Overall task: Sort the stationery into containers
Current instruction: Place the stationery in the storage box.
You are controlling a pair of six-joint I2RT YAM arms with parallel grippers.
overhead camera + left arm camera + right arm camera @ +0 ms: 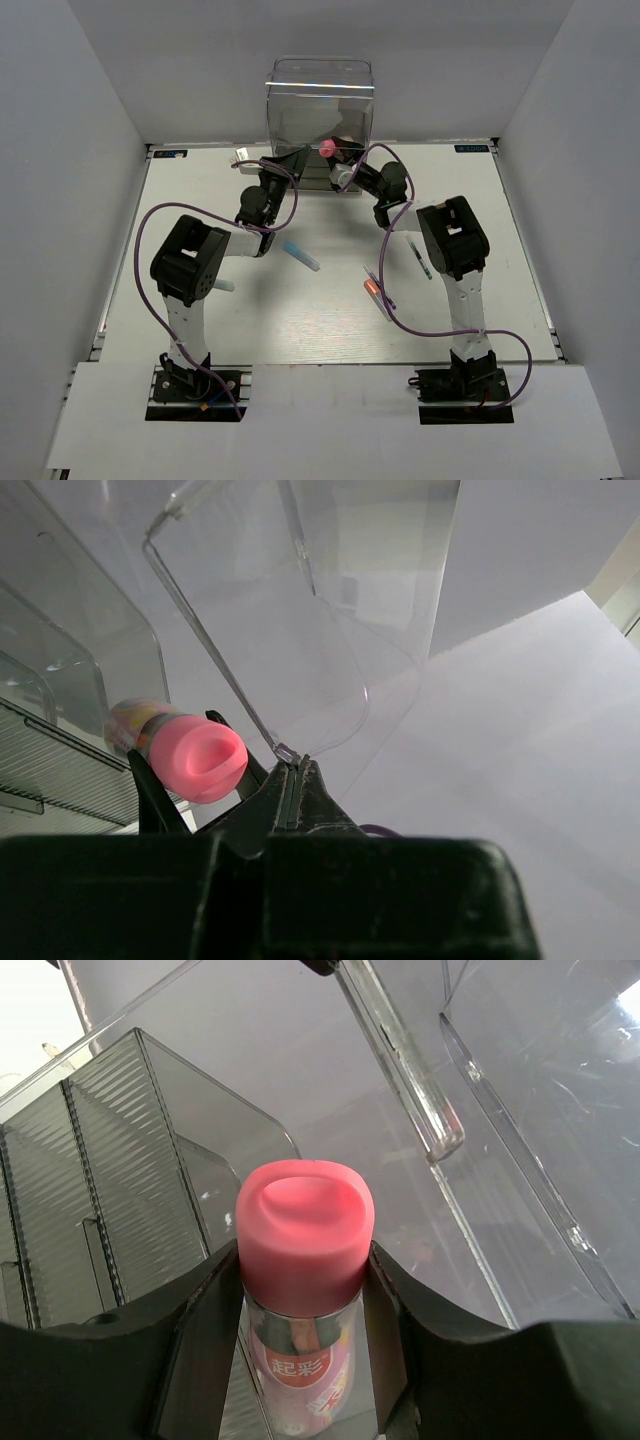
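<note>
At the lower centre of the right wrist view, the stubby pink-red tube (303, 1215) is clamped between the part-open fingers of the right gripper (305, 1265), its long axis set across them, cap towards the camera. Directly beyond, the clear box (320, 95) is faced, its ribbed compartments (110, 1150) at upper left. The left gripper (290, 780) is shut against a thin clear edge (215, 655); whether that edge is nipped cannot be told.

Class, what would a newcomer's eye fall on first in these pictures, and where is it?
The pink tube, gripped in the right pincer at the clear box on the far edge of the table. Next, the left pincer pinching a clear edge of that box, and pens lying loose mid-table.
</note>
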